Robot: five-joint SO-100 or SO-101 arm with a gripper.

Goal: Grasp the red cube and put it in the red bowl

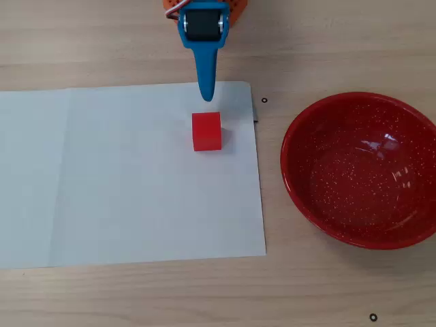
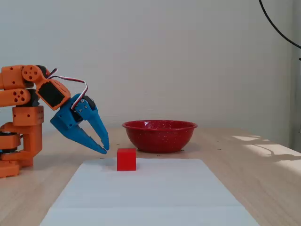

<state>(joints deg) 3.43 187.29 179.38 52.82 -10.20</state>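
Small matte red cube (image 1: 206, 131) sits on the white paper sheet (image 1: 122, 191), near its far right corner. Blue gripper (image 2: 104, 147) hovers just short of it, fingers slightly parted, empty. Speckled glossy red bowl (image 1: 361, 225) waits off the sheet's right edge.

Nothing readable here, honestly. No text, labels, brand marks or numbers show up in either the overhead view or the fixed view. The red cube (image 1: 206, 131) has plain faces, the red bowl (image 1: 361, 170) only has white speckles, and the sheet of white paper (image 1: 102, 177) under the cube is blank. The orange arm (image 2: 23, 117) and its blue gripper (image 2: 104, 148) carry no lettering I can make out. The wooden worktop (image 1: 327, 293) has a few tiny dark ring marks, but they're not signs or characters.
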